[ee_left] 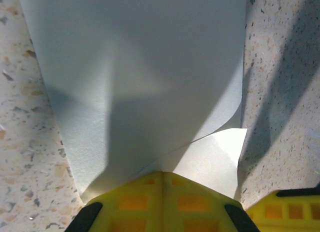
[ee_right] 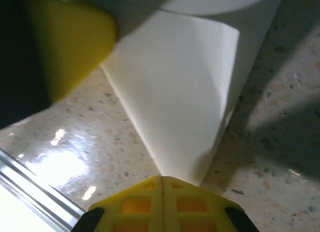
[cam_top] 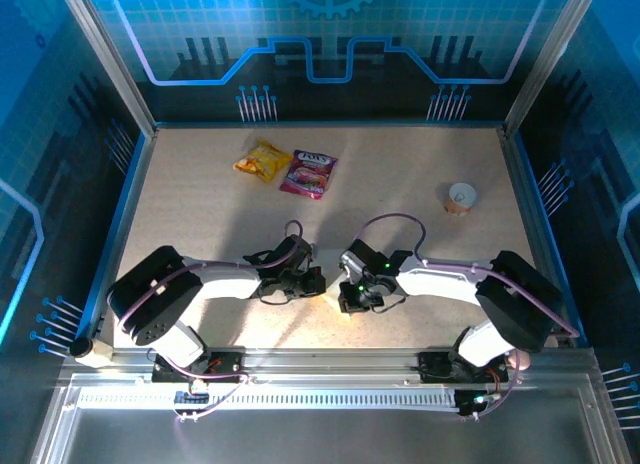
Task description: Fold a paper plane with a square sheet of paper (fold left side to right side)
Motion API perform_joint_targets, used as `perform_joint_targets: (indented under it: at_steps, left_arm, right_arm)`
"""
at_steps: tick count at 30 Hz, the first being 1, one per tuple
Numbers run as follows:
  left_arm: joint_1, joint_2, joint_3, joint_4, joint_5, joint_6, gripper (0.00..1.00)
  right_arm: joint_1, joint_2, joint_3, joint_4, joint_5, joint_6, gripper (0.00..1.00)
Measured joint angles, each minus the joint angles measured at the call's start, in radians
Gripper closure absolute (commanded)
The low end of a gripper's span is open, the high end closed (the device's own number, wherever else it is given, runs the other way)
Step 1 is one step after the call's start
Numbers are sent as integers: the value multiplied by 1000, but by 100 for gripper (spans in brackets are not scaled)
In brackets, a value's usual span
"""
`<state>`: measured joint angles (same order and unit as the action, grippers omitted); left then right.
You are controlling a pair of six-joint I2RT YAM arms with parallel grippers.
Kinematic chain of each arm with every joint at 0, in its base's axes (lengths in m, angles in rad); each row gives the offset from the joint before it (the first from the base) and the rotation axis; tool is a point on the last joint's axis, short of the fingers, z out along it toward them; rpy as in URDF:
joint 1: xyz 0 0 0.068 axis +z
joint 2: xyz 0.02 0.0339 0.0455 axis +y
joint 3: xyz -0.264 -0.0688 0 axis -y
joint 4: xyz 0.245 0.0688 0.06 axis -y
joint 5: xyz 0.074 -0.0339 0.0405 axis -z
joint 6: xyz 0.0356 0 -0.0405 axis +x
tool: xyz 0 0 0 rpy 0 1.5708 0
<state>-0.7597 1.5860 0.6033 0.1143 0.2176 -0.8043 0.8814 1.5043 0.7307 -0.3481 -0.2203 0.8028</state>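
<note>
Because the square sheet of paper, lying near the front of the table, is light and limp, I take only edges: my right pincer closed on a lifted corner, my left pincer closed at its near edge.

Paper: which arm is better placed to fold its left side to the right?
Probably left: the left gripper is shut on the paper's edge beside a curling flap; the right gripper pinches just a corner.
</note>
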Motion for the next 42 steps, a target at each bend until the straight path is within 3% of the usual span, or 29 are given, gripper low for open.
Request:
perform_joint_targets:
  at_steps: [12, 26, 42]
  left_arm:
    - [-10, 4, 4, 4, -14, -7, 100]
    - [-10, -1, 4, -5, -31, -8, 100]
    - [-16, -3, 8, -14, -41, -9, 100]
  right_arm:
    - [-1, 85, 44, 136, -26, 33, 100]
    - [-13, 158, 48, 154, -55, 40, 100]
    - [-21, 57, -106, 288, -85, 116, 100]
